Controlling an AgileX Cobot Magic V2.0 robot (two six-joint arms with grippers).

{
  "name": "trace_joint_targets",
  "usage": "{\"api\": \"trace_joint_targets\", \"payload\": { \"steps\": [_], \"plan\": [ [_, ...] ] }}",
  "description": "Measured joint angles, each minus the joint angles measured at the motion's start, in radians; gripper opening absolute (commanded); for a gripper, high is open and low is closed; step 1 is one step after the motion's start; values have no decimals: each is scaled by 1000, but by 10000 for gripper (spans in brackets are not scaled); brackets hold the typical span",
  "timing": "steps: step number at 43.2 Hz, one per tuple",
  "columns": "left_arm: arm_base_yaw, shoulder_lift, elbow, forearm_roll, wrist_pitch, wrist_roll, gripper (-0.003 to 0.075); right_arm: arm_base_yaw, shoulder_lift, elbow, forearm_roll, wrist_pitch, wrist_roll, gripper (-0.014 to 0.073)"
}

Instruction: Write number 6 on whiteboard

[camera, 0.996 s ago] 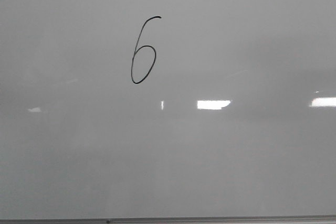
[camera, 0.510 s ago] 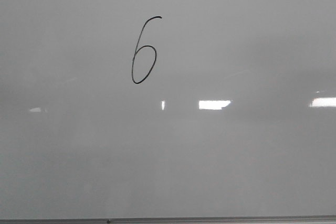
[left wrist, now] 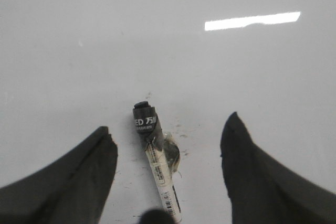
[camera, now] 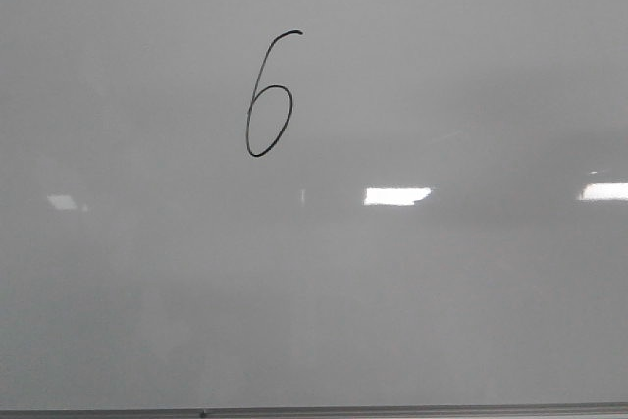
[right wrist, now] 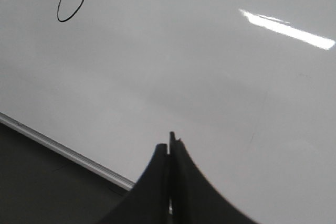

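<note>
The number 6 (camera: 269, 95) is a thin black slanted figure, upper left of centre on the glossy grey-white whiteboard (camera: 442, 291). Neither arm shows in the front view. In the left wrist view my left gripper (left wrist: 168, 121) is open, its dark fingers (left wrist: 84, 177) wide apart over the whiteboard (left wrist: 157, 40). A marker (left wrist: 157, 161) with a white barrel and a black cap lies on the board between them, touching neither. My right gripper (right wrist: 169, 142) is shut on nothing, above the whiteboard (right wrist: 210, 77) near its frame, with the number 6 (right wrist: 71, 4) far off.
A thin dark frame edge (camera: 314, 411) runs along the board's bottom. In the right wrist view the pale frame strip (right wrist: 68, 153) borders a dark surface (right wrist: 42, 187). Bright glare patches (camera: 396, 196) lie across the board. Small ink specks (left wrist: 184, 129) dot the board by the marker.
The 6 and the board look the same. Only the glare patches have shifted slightly, and the small one near the centre has faded.
</note>
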Motion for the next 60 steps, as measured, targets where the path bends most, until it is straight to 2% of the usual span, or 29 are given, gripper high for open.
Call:
{"api": "trace_joint_targets", "payload": {
  "steps": [6,14,25,60],
  "plan": [
    [0,-169,0,2,129,0,150,0,0,0,0,0,0,-68],
    [0,-333,2,6,231,0,-22,0,0,0,0,0,0,-68],
    [0,-413,2,6,266,0,-20,0,0,0,0,0,2,-68],
    [0,-413,2,6,266,2,-20,0,0,0,0,0,2,-68]
  ]
}}
